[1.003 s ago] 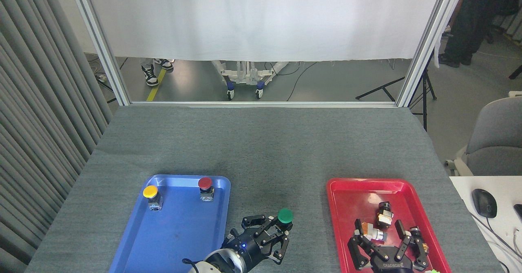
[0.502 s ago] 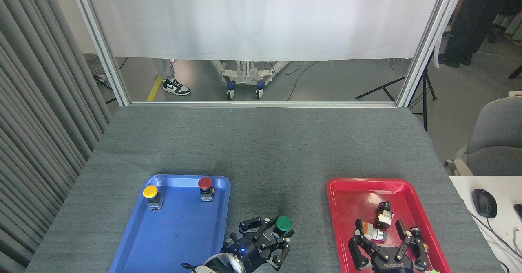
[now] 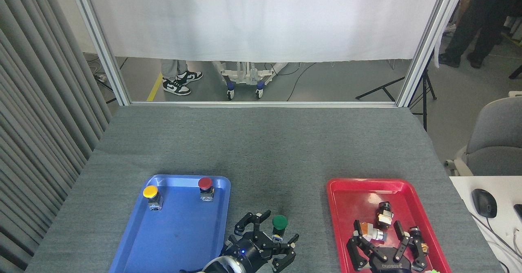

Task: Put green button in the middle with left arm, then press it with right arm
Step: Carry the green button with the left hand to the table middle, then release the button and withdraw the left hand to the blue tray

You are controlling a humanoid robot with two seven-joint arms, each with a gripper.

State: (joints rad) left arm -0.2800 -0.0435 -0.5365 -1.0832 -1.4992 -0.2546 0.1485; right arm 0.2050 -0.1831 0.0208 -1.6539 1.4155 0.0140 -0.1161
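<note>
Green button (image 3: 279,223) upright on grey cloth (image 3: 261,150) between blue tray (image 3: 134,240) and red tray (image 3: 412,191). Left gripper (image 3: 267,240) fingers spread around it, seemingly released. Right gripper (image 3: 385,248) spread over red tray.

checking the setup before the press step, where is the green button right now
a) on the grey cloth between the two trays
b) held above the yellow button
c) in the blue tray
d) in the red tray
a: the green button stands on the grey cloth between the blue tray and the red tray, with the left gripper open around it.
</note>
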